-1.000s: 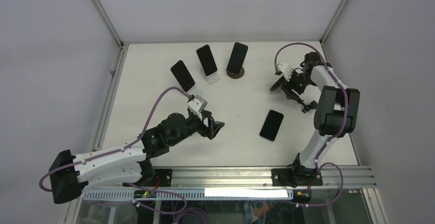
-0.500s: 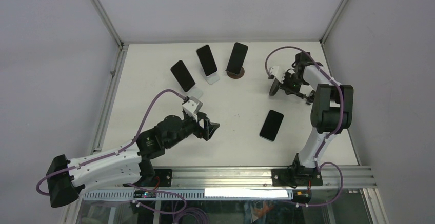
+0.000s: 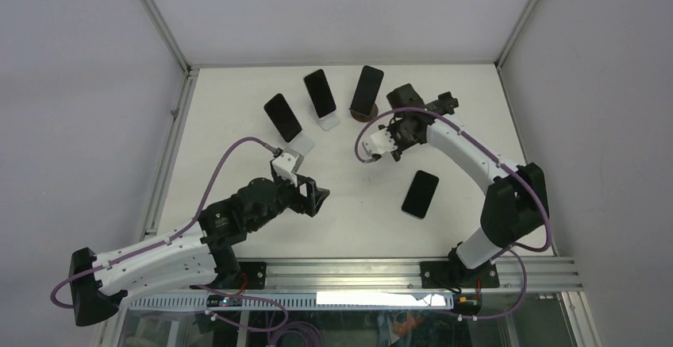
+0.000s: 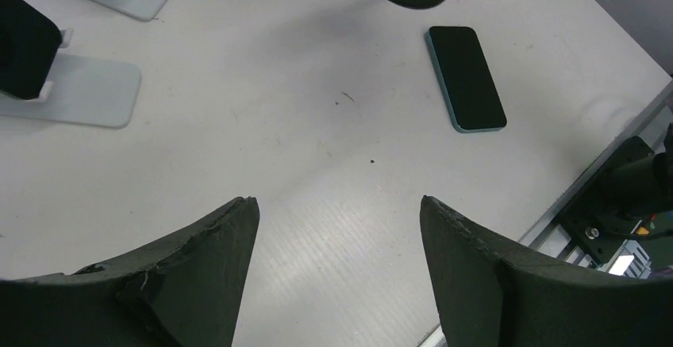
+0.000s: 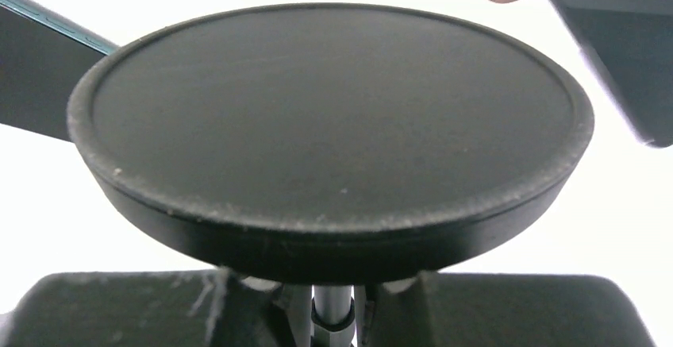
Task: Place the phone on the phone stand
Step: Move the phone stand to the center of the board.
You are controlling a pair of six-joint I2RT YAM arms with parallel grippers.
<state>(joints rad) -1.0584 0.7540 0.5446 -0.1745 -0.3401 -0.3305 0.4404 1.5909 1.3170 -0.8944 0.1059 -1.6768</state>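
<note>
Pinching the thin stem of a black phone stand (image 5: 333,117), the right fingers (image 5: 119,311) grip it under its round disc. The left fingers (image 4: 190,283) are spread wide over the table (image 3: 357,220). The phone (image 3: 420,194) lies flat, screen up, apart from the stand.

The phone (image 3: 420,194) lies flat and face up on the white table (image 3: 357,220), right of centre: dark screen, teal rim, its long side slightly slanted. The phone stand (image 5: 333,117) — a round black disc on a thin metal stem — is up off the table beyond the phone, apart from it, its stem pinched in the right gripper (image 5: 333,287)
</note>
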